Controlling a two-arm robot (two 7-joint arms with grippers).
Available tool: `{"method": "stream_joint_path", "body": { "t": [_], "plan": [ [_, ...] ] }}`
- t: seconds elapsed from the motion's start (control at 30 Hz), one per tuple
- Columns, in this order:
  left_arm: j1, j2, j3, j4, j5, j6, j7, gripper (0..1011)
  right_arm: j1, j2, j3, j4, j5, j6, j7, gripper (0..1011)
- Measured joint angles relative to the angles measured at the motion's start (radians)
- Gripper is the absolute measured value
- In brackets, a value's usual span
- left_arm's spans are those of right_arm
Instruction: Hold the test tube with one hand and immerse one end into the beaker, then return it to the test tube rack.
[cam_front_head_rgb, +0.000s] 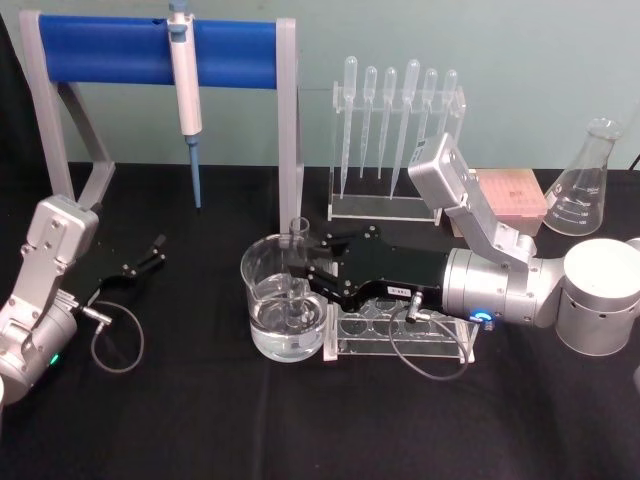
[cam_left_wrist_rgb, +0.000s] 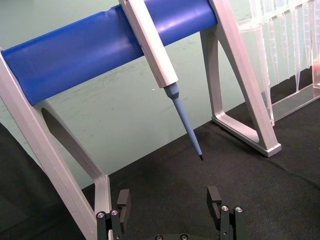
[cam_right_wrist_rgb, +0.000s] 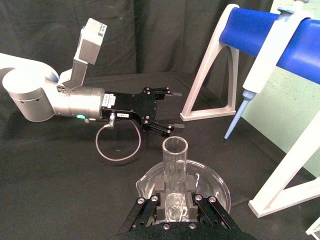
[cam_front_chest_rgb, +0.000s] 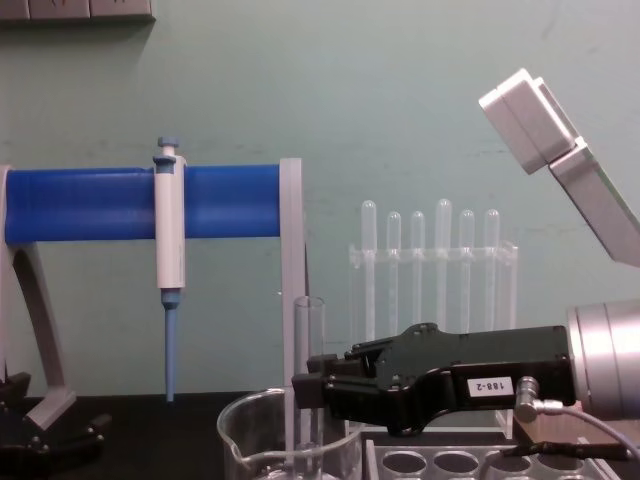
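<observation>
Right gripper (cam_front_head_rgb: 306, 272), matte black on a silver wrist, clamps the test tube (cam_front_head_rgb: 297, 243), a slim clear glass cylinder with a flared open rim. It stands upright inside the wide, spouted glass beaker (cam_front_head_rgb: 262, 300), its rounded end dipped in clear liquid. A clear plastic rack (cam_front_head_rgb: 400, 345) sits just beside the beaker, under the arm. Left gripper (cam_front_head_rgb: 155, 252) hovers above the black cloth (cam_front_head_rgb: 200, 400) with jaws apart, near a blue-barred stand (cam_front_head_rgb: 110, 50) holding a pipettor (cam_front_head_rgb: 185, 90).

My head camera looks forward and down over the black-clothed table (cam_front_head_rgb: 200, 430). My chest camera sits low and side-on, close to the wide clear glass beaker (cam_front_chest_rgb: 250, 445). My wrist cameras ride on the arms (very near their work). All four views share the blue-barred grey stand (cam_front_head_rgb: 120, 50).
</observation>
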Motion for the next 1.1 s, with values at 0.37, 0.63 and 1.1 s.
{"method": "stream_joint_path", "body": {
  "t": [0.37,0.63,1.1],
  "plan": [
    [0.0,0.0,0.0,0.0,0.0,0.0,0.0,1000,0.0,0.0,0.0,0.0,0.0,0.0,0.0,238],
    [0.0,0.0,0.0,0.0,0.0,0.0,0.0,1000,0.0,0.0,0.0,0.0,0.0,0.0,0.0,238],
    [0.0,0.0,0.0,0.0,0.0,0.0,0.0,1000,0.0,0.0,0.0,0.0,0.0,0.0,0.0,238]
  ]
}}
